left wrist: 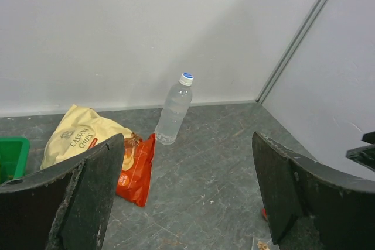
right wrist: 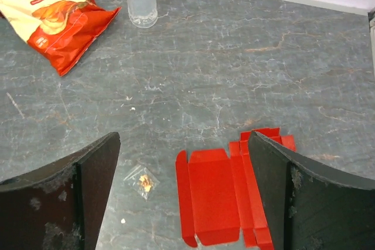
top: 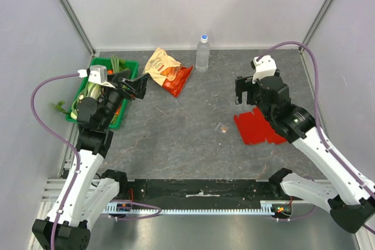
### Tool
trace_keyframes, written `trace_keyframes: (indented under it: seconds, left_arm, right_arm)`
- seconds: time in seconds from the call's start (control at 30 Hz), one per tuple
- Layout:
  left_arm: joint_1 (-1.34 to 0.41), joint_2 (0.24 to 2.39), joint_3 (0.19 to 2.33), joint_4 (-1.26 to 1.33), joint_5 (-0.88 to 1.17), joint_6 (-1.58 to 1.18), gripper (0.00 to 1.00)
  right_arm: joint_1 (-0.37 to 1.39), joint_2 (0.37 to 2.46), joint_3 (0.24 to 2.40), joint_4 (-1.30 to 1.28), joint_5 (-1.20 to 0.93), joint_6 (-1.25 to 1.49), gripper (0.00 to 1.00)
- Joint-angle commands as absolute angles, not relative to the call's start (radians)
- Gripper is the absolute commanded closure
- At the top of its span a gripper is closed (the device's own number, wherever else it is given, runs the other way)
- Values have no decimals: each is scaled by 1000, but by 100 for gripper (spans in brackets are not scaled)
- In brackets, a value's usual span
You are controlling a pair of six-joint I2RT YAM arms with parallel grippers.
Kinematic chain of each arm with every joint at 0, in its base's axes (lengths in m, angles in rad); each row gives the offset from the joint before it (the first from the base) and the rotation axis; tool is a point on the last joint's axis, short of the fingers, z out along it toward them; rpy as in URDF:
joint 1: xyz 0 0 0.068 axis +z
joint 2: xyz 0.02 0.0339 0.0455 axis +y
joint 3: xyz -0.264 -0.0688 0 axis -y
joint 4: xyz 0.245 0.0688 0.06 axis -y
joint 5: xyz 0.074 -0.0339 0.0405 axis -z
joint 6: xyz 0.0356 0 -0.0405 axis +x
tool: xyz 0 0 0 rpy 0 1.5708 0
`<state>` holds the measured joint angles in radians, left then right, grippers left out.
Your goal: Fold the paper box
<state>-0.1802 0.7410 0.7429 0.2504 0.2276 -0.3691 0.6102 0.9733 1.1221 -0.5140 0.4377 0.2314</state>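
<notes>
Paper box lies flat, unfolded, on worktop, right of centre. Right end effector hovers over it, fingers apart, empty. Left end effector at upper left, fingers apart, empty. Small scrap beside box, possibly a wrapper.

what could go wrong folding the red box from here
The box lies flat on the table, so the open right end effector may slide it instead of lifting a flap. The small scrap beside it could get dragged along.
</notes>
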Motion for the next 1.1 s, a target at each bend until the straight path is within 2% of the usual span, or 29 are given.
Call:
trace_keyframes:
  seconds: [0.0, 0.13, 0.2, 0.23, 0.33, 0.53, 0.63, 0.7, 0.77, 1.0, 1.07]
  left_arm:
    - [-183, 747, 756, 314, 244, -394, 5]
    - [-201, 752, 753, 318, 247, -397, 5]
    - [-222, 756, 755, 319, 253, -396, 5]
    - [-230, 759, 753, 319, 258, -394, 5]
    - [-256, 775, 756, 319, 271, -397, 5]
    - [-308, 856, 781, 311, 357, -439, 7]
    - [-354, 1020, 813, 322, 471, -485, 13]
    - [-423, 1213, 911, 217, 547, -514, 15]
    - [-506, 1393, 986, 192, 589, -572, 23]
    - [-810, 1707, 1020, 363, 394, -872, 25]
    - [-869, 1771, 1051, 407, 396, -978, 26]
  right_arm:
    - [508, 1043, 1086, -385, 274, 235, 2]
    - [147, 1233, 1055, -397, 63, 279, 2]
    - [53, 1278, 1023, -393, 3, 268, 2]
    - [-68, 1305, 1005, -359, -109, 291, 2]
    - [-226, 1340, 937, -275, -201, 449, 2]
    - [-221, 1436, 986, -393, 27, 574, 4]
    - [-221, 1421, 974, -403, 54, 586, 3]
    - [-221, 1401, 963, -405, 10, 581, 3]
    - [-218, 1367, 960, -411, -29, 551, 2]
    - [-169, 1157, 919, -465, -20, 568, 2]
    - [-147, 1088, 919, -479, -31, 587, 2]
